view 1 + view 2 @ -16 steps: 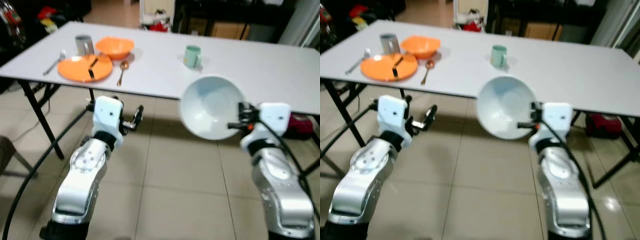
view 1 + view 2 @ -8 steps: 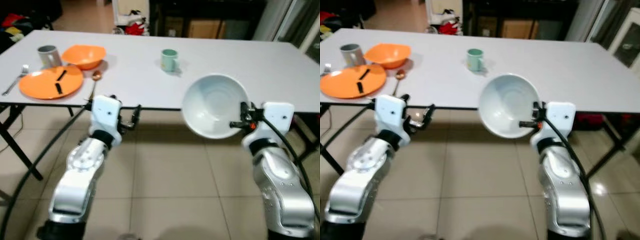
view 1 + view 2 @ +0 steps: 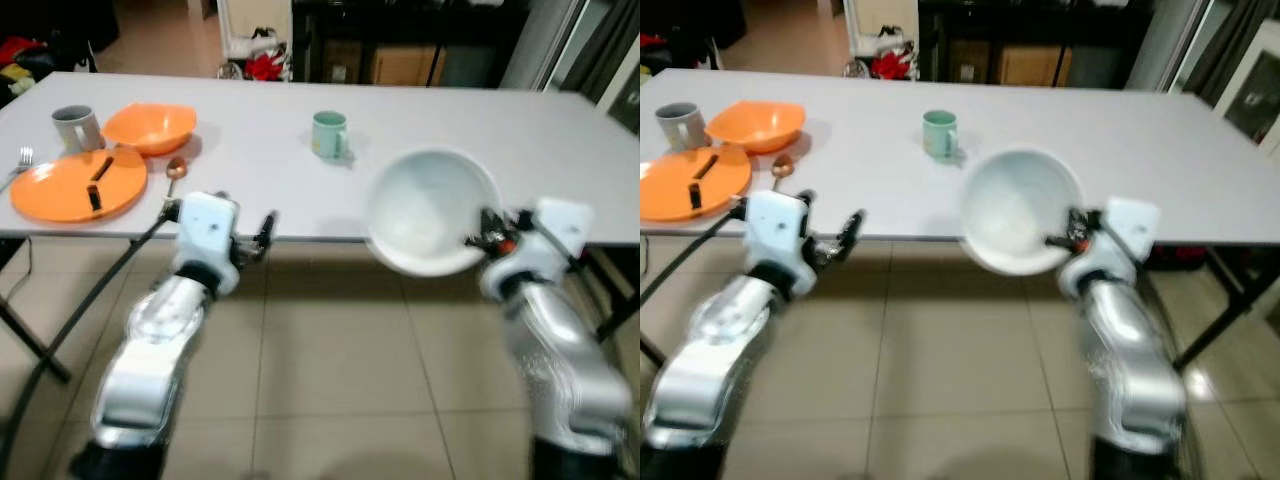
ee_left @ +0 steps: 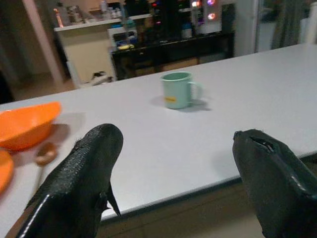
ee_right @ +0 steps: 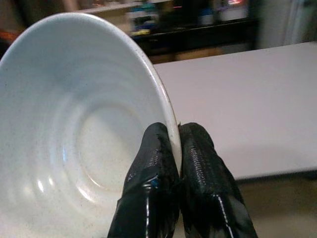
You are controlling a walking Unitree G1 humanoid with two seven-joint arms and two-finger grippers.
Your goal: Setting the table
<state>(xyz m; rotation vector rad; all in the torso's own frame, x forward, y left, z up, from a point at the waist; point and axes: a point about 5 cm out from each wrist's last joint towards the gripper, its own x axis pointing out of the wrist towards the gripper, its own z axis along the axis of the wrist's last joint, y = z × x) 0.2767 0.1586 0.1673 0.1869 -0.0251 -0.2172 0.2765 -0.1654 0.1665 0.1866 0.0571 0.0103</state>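
Over the blurred table (image 3: pixel 560 150) edge, right gripper (image 5: pixel 178 148) fingers pinch the white bowl (image 5: pixel 74 139) rim; left gripper (image 4: pixel 173 168) fingers spread.

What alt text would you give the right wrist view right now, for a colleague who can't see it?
The right gripper pinches the rim of a white bowl, one black finger inside and one outside, holding it tilted on edge. Behind the bowl, the white table stretches toward dark shelving.

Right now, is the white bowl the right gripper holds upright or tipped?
Tipped: the white bowl faces the camera, its rim pinched by the right gripper.
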